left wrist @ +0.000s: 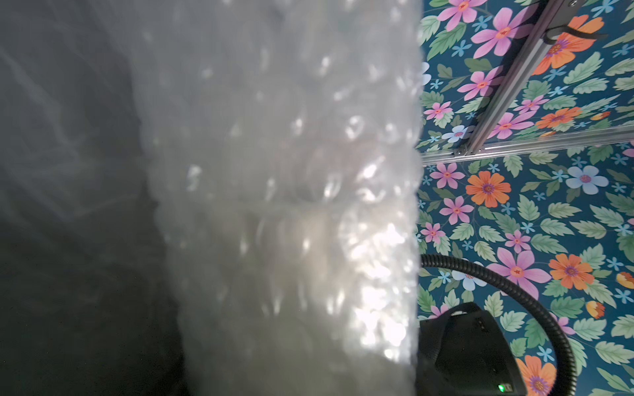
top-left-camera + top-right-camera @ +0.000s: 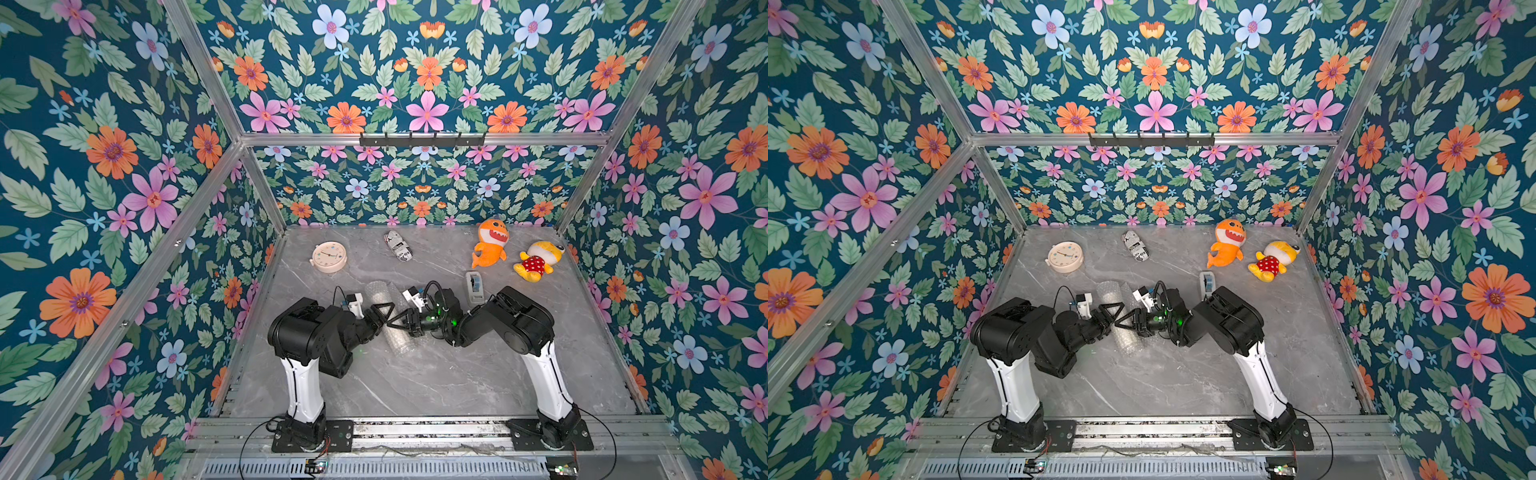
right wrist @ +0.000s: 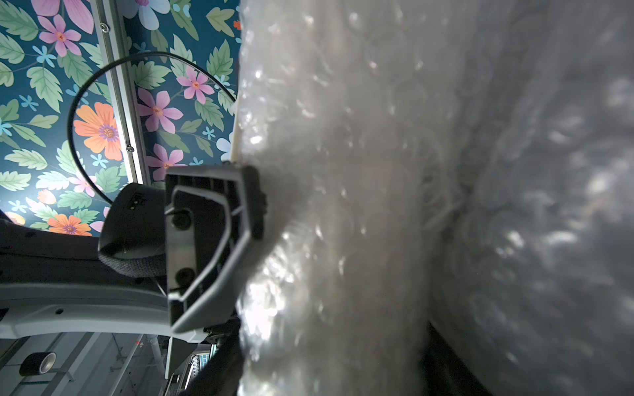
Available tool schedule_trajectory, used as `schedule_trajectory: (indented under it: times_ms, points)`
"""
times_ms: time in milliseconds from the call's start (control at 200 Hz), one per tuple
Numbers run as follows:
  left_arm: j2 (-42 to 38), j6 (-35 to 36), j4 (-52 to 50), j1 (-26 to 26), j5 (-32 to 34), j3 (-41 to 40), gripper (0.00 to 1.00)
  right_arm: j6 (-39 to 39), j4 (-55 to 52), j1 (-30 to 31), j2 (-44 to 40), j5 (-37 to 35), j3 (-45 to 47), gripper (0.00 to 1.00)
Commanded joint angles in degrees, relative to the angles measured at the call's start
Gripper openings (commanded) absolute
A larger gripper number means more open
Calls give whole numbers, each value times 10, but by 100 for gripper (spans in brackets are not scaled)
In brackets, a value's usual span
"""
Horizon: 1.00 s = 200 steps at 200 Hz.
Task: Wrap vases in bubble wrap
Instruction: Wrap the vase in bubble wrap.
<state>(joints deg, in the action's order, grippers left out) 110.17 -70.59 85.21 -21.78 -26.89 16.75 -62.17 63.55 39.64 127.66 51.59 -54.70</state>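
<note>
Left end effector point(image 2: 383, 321) and right end effector point(image 2: 391, 325) on one bubble wrap point(image 2: 378, 291) roll, hold of each unclear; one clock point(image 2: 328, 257) beyond.

I am looking at bubble wrap point(image 2: 379, 293) that is glinting as clear, glossy plastic, bumpy throughout. My left tool point(image 2: 384, 319) is showing matt dark plastic. The tabletop point(image 2: 436, 374) is gleaming like smooth grey marble; the orange toy point(image 2: 490, 245) and yellow toy point(image 2: 538, 261) are looking plush.
</note>
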Motion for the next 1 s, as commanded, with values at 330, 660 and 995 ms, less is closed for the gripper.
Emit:
schedule_trajectory:
  times_ms: [330,660,995]
  points:
    - [-71,87,-170,0,10,21,51,78,-139,-6,-54,12,7,70]
    - [-108,196,-407,0,0,96,50,299,-526,-76,-224,-134,29,68]
    - [-103,215,-423,0,-34,108,50,281,-543,-87,-119,-117,-91,50]
